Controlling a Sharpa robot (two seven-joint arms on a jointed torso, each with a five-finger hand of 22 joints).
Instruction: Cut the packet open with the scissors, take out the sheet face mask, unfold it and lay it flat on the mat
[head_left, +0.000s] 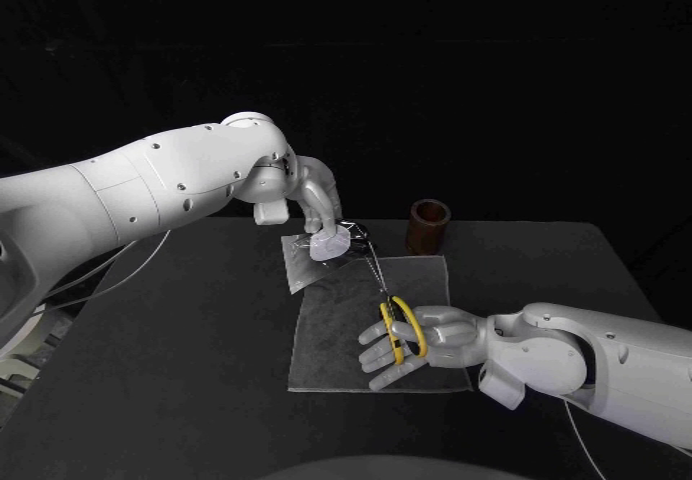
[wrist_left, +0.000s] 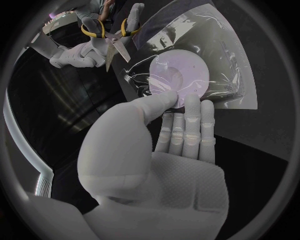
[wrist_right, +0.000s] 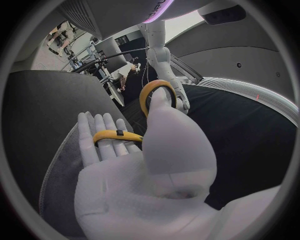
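I see my left hand (head_left: 316, 200) pinching the packet (head_left: 325, 250) over the mat's (head_left: 339, 345) far edge. My right hand (head_left: 433, 340) grips the scissors (head_left: 387, 292), with the blades reaching the packet.

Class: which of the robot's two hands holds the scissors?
The right hand, gripping the yellow-handled scissors; the left hand pinches the packet instead.

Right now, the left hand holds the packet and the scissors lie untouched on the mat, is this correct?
Not quite. The scissors are not lying untouched on the mat: the right hand holds them, as the head view shows. The left hand does hold the packet.
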